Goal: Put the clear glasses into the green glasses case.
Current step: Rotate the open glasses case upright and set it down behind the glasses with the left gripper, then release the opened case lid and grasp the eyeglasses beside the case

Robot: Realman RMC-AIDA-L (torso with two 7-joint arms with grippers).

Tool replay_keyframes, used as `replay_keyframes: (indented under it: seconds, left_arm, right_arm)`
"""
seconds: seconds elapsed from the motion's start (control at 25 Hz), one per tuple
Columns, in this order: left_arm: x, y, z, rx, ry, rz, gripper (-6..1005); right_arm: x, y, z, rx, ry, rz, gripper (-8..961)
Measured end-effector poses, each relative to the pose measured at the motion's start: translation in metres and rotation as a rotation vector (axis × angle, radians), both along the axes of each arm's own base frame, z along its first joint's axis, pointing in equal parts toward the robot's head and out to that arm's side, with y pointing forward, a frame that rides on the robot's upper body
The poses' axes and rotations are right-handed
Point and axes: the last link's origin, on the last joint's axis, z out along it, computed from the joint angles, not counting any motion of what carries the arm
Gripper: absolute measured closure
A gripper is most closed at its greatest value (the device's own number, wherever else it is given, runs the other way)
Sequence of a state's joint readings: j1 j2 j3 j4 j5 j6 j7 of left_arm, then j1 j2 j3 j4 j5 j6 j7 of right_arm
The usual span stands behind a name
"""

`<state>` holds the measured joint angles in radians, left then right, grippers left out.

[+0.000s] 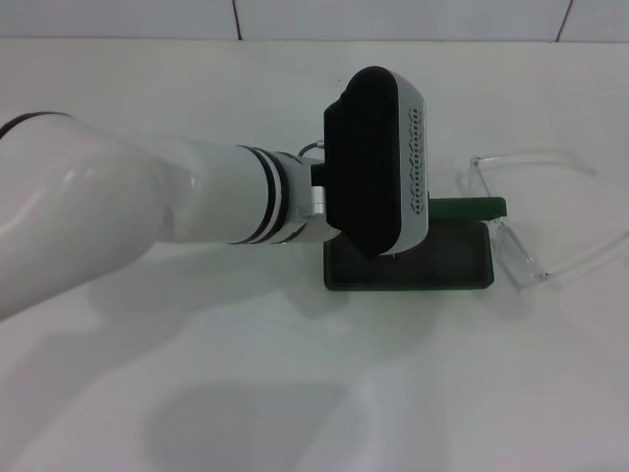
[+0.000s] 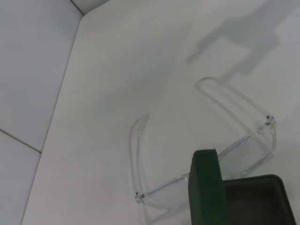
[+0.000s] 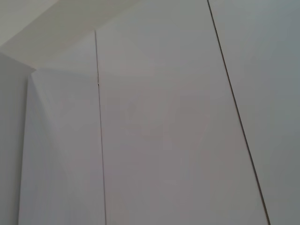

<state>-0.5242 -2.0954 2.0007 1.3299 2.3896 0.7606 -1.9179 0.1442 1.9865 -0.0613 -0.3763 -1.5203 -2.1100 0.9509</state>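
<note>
The green glasses case (image 1: pixel 408 267) lies open on the white table, showing its dark lining, with its lid (image 1: pixel 470 206) standing up at the far side. The clear glasses (image 1: pixel 513 251) rest on the table just right of the case, temples unfolded and pointing away from it. In the left wrist view, the glasses (image 2: pixel 208 164) lie just behind the case lid (image 2: pixel 206 187), one lens partly hidden by it. My left arm reaches in from the left. Its black and white end housing (image 1: pixel 378 162) hovers over the case's left half and hides the gripper. My right arm is out of view.
The white table (image 1: pixel 295 393) runs back to a tiled wall (image 1: pixel 295 15). The right wrist view holds only white wall panels (image 3: pixel 164 131) with thin seams. The left arm's shadow (image 1: pixel 256 423) falls on the table near me.
</note>
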Motion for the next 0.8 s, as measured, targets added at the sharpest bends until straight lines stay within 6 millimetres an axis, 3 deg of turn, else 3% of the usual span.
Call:
replay_keyframes:
  seconds: [0.12, 0.44, 0.8]
  left_arm:
    - [-0.001, -0.001, 0.000, -0.001, 0.001, 0.001, 745]
    - [0.000, -0.003, -0.002, -0.009, 0.011, -0.010, 624]
    - [0.020, -0.001, 0.025, 0.052, -0.065, -0.042, 575]
  right_arm:
    - [-0.001, -0.001, 0.000, -0.001, 0.000, 0.006, 141]
    - [0.000, -0.003, -0.001, -0.005, 0.000, 0.003, 141]
    - [0.003, 0.007, -0.008, -0.102, -0.043, -0.024, 142]
